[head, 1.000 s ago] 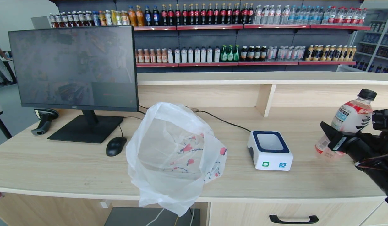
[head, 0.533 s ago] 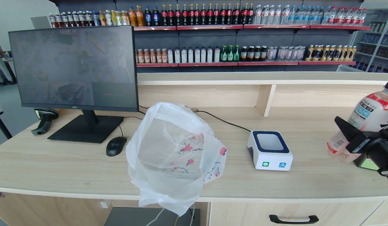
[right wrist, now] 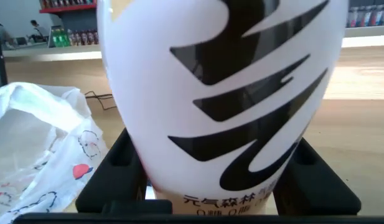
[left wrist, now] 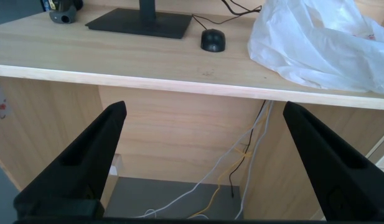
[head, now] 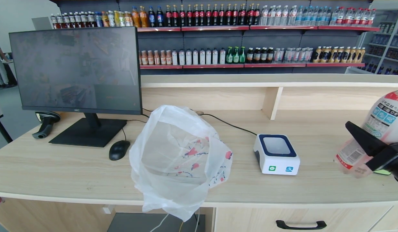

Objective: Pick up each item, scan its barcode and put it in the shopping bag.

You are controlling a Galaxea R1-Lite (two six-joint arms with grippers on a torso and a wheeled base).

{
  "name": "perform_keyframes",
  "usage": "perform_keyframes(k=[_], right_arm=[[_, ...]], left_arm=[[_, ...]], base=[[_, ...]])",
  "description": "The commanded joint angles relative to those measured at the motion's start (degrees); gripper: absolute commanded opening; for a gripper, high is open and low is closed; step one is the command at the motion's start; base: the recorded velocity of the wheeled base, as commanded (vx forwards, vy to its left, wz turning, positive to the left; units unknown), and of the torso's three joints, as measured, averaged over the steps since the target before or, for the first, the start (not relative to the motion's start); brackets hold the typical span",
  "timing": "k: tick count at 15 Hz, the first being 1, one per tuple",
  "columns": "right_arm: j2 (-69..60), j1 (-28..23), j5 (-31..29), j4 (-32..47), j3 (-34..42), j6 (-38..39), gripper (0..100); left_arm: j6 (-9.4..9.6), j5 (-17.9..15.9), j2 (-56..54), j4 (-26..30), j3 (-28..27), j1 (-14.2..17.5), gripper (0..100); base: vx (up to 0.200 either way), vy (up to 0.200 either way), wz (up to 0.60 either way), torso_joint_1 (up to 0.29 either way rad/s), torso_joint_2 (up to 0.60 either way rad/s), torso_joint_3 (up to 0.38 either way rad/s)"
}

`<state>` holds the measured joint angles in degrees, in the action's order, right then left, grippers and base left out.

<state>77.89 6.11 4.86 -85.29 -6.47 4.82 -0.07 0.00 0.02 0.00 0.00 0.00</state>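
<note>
The right claw [head: 368,141] was clamped on the drink bottle [head: 384,119], held tilted above the counter [head: 73,174] at its right end, well apart from the white scanner box [head: 276,154]. From the head, the bottle's label showed a red band, blue squares and a strip of small print near the base. Its cap was cut off at the picture's edge. The right wrist view caught another face of the bottle [right wrist: 223,93]: white with bold black stripes and a row of small characters low down, with the claw [right wrist: 213,186] gripping it on both sides. The scanner box carried one green and one blue square logo on its front. The shopping bag [head: 178,158], white with red and blue marks, slumped open over the counter's front edge between the mouse [head: 119,149] and the scanner box. The left claw [left wrist: 204,168] was spread wide and empty, held higher than the counter top. A small green patch under the right claw was too hidden to identify.
</note>
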Motion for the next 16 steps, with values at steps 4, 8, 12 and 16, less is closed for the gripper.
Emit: perform_keyframes(k=[4,8,12,16], right_arm=[[-1.0,13.8,-0.1,0.6,-4.2,9.2,0],[-0.9,29.2,-0.3,0.6,-4.9,15.8,0],[4.2,35.6,-5.7,-0.4,-10.1,21.6,0],[6.8,39.9,-7.9,-0.9,-13.5,23.9,0]], left_arm=[[-0.01,0.0,0.0,0.0,0.0,0.0,100],[-0.01,0.0,0.0,0.0,0.0,0.0,100],[-0.01,0.0,0.0,0.0,0.0,0.0,100],[-0.01,0.0,0.0,0.0,0.0,0.0,100]], base=[[0.0,0.0,0.0,0.0,0.0,0.0],[0.0,0.0,0.0,0.0,0.0,0.0],[0.0,0.0,0.0,0.0,0.0,0.0],[0.0,0.0,0.0,0.0,0.0,0.0]])
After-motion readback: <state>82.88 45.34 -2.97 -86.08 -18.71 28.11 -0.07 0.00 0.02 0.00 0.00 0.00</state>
